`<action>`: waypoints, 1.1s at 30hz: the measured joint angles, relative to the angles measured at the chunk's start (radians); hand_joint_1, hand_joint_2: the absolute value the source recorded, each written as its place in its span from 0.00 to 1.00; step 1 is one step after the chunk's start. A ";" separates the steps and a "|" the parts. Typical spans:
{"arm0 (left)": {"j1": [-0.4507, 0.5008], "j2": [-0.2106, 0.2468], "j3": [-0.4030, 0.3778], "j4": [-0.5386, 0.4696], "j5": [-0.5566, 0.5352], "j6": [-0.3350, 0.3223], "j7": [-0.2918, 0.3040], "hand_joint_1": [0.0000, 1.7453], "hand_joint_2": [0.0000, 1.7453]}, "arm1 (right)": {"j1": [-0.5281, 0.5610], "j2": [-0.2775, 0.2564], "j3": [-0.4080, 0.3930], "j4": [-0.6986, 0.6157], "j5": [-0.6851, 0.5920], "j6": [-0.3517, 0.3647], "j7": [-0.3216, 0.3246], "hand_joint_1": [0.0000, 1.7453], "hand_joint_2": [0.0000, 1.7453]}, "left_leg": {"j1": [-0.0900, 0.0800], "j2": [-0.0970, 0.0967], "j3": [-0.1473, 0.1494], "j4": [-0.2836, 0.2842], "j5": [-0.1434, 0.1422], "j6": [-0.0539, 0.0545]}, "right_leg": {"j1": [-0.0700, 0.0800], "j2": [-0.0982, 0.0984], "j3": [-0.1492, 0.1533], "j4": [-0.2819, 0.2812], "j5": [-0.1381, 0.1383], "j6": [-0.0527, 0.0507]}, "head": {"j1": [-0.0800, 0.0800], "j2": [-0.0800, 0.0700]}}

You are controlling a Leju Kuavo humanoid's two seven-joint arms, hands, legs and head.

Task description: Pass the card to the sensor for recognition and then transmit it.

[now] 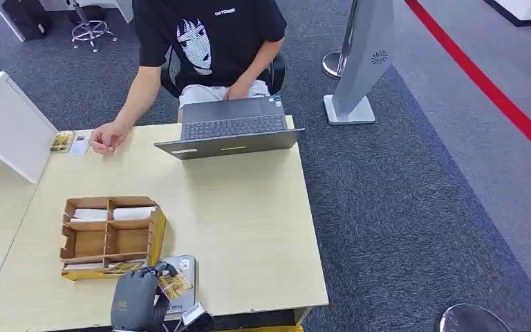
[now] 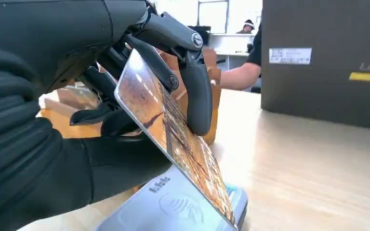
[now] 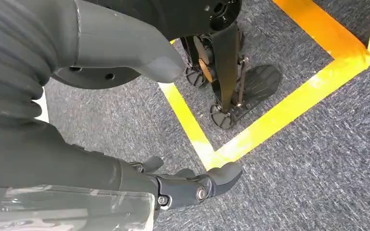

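Where held, glossy flat card point(image 2: 173, 130).

The laptop point(image 2: 325, 62) lid reads "Len", cut off at the frame edge.

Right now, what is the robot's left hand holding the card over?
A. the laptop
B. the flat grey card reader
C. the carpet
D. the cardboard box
B. The left robot hand grips the card tilted, its lower edge down over the flat grey card reader at the table's near edge.
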 joint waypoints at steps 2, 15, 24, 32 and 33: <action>0.000 0.003 0.001 0.026 -0.016 0.005 0.012 1.00 1.00 | 0.000 0.000 0.000 0.000 0.003 0.000 0.003 0.00 1.00 | 0.000 0.000 0.000 0.000 0.000 0.000 | 0.000 0.000 0.000 0.000 0.000 0.000 | 0.000 0.000; 0.007 0.010 0.023 0.103 -0.022 0.033 0.022 1.00 1.00 | 0.002 0.000 -0.001 0.000 0.010 -0.001 0.009 0.00 1.00 | 0.000 0.000 0.000 0.000 0.000 0.000 | 0.000 0.000 0.000 0.000 0.000 0.000 | 0.000 0.000; -0.004 0.003 0.032 0.095 -0.052 0.061 -0.006 1.00 1.00 | 0.002 0.000 -0.002 0.000 0.029 -0.004 0.008 0.00 1.00 | 0.000 0.000 0.000 0.000 0.000 0.000 | 0.000 0.000 0.000 0.000 0.000 0.000 | 0.000 0.000; -0.043 0.002 0.032 0.003 -0.134 0.066 -0.010 1.00 1.00 | 0.002 0.000 -0.002 0.000 0.058 0.007 0.011 0.00 1.00 | 0.000 0.000 0.001 0.000 0.000 0.000 | 0.000 0.000 0.001 0.000 0.000 0.000 | 0.000 0.000; -0.043 0.002 0.032 -0.007 -0.157 0.074 -0.003 1.00 1.00 | 0.002 0.000 -0.002 0.000 0.063 0.011 0.012 0.00 1.00 | 0.000 0.000 0.001 0.000 0.000 0.000 | 0.000 0.000 0.001 0.000 0.000 0.000 | 0.000 0.000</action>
